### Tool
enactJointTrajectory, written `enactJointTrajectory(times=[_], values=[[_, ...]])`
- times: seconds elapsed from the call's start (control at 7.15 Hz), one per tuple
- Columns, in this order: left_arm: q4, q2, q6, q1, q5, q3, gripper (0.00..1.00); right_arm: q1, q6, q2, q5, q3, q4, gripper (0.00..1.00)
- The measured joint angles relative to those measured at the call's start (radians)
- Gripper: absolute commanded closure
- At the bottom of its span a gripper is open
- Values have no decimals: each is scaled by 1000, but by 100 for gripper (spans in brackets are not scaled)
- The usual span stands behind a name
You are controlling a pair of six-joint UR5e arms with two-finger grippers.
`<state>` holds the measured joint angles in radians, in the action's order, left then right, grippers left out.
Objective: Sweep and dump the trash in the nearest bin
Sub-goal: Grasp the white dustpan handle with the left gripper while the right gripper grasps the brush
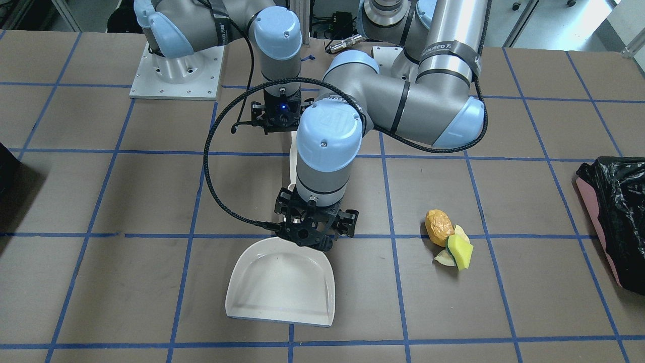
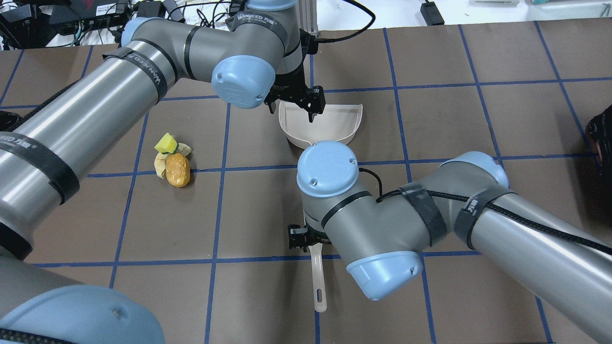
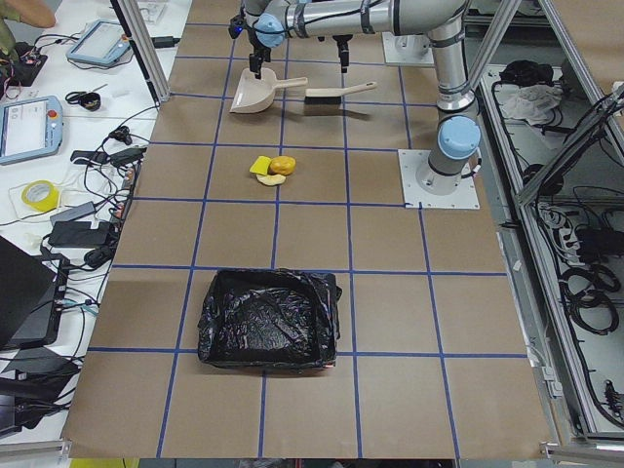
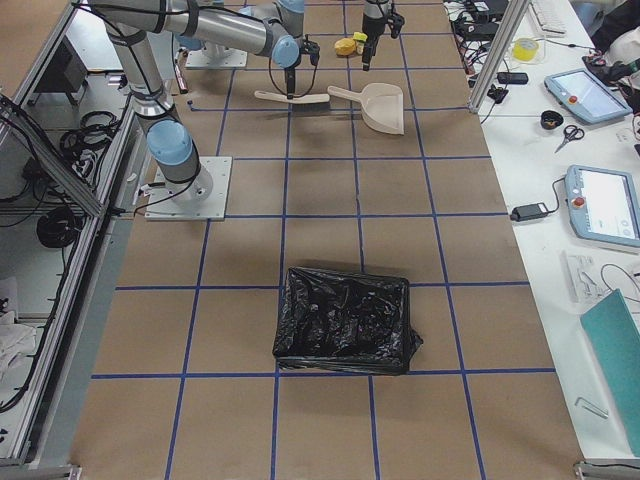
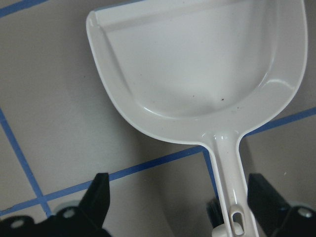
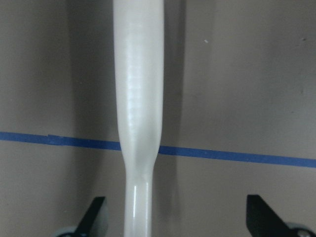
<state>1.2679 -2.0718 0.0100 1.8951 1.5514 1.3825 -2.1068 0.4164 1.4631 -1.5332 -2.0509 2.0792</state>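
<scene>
Right now I count one dustpan [image 1: 279,285], one brush [image 3: 336,94], one trash pile [image 1: 448,239] and two bins [image 3: 268,353].

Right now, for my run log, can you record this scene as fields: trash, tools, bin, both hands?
trash: pile of orange-brown lump, yellow-green wedge, pale scraps, unswept
dustpan: white plastic dustpan, empty
brush: white-handled brush, ungrasped
left hand: open, over dustpan handle
right hand: open, over brush handle
bin: black-bag-lined pink bin, apart from trash
</scene>
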Motion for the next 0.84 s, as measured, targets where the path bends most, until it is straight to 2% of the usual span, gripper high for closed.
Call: enactJointTrajectory(times=[0.14,0.42,0.7,0.84], values=[[0,-21,4,18,0,3,0,-31,8,-25,0,-4,21,5],[-7,-42,25,44,0,39,2,-80,29,-50,-1,-12,31,16],[-13,-48,30,69,-5,72,1,-106,42,-61,-14,-31,32,19],[-11,-49,29,77,-16,81,2,-112,43,-58,-24,-52,34,31]])
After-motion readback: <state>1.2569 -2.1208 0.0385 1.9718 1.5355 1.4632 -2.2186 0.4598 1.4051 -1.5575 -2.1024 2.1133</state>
